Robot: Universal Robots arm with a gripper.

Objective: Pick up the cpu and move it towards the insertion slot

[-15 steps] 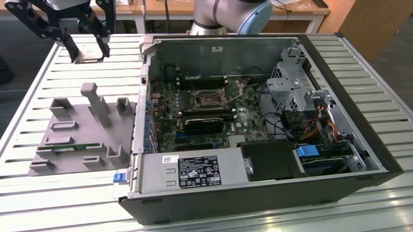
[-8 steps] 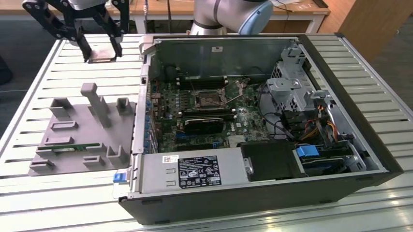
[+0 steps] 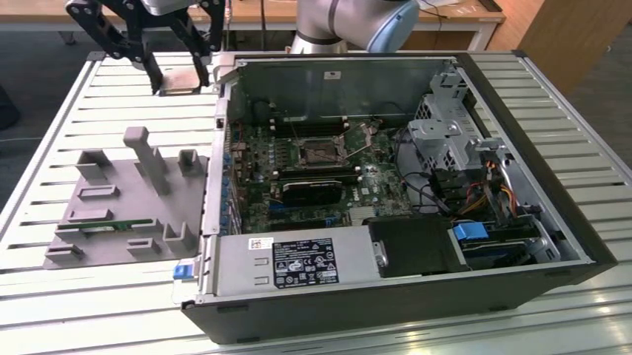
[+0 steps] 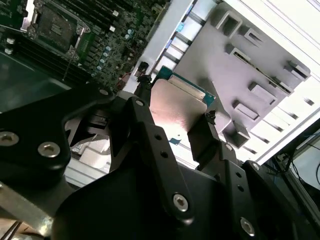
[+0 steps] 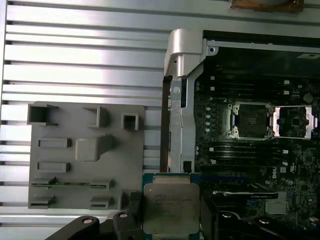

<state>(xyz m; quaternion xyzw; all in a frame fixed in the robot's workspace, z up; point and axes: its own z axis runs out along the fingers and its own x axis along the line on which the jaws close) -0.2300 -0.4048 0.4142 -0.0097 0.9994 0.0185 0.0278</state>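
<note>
My gripper hangs over the slatted table at the exterior view's upper left, just outside the far corner of the open computer case. It is shut on the cpu, a flat square chip with a pale metal top, held by two opposite edges. In both wrist views the cpu sits between the black fingers. The insertion slot is the metal-framed square socket on the motherboard, with its lid folded open beside the dark centre. The chip is well clear of the socket.
A grey tray with upright posts lies on the table left of the case and holds a thin green memory stick. The case's metal wall stands between tray and motherboard. A black heatsink block, cables and drive cages crowd the case.
</note>
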